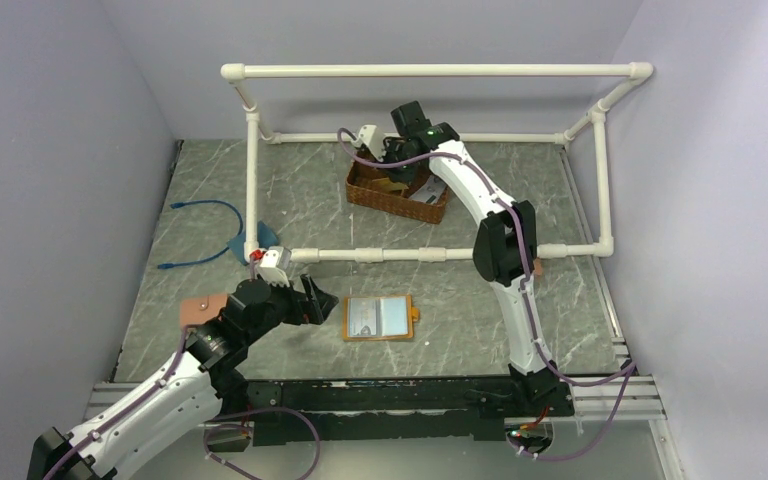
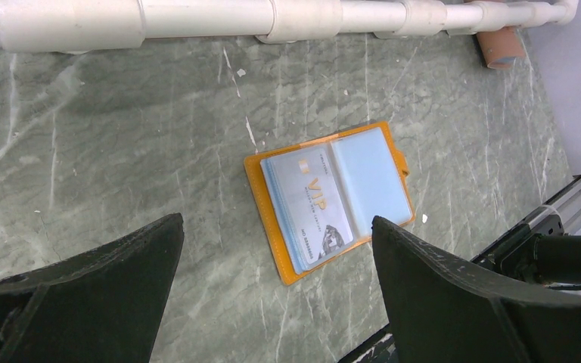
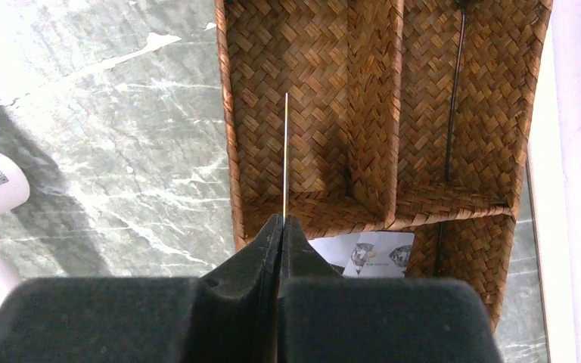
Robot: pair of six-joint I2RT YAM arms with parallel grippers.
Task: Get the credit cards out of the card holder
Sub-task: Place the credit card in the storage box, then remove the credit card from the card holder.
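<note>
The mustard-orange card holder lies open and flat on the marble table, pale blue slots up. In the left wrist view the card holder shows a pale credit card in its left slot. My left gripper hovers just left of it, open and empty. My right gripper is over the wicker basket at the back, shut on a thin credit card seen edge-on. More credit cards lie in a basket compartment.
A white pipe frame crosses the table between the card holder and the basket. A blue cable lies at the left. A pinkish-brown wallet sits by the left arm. A rail runs along the near edge.
</note>
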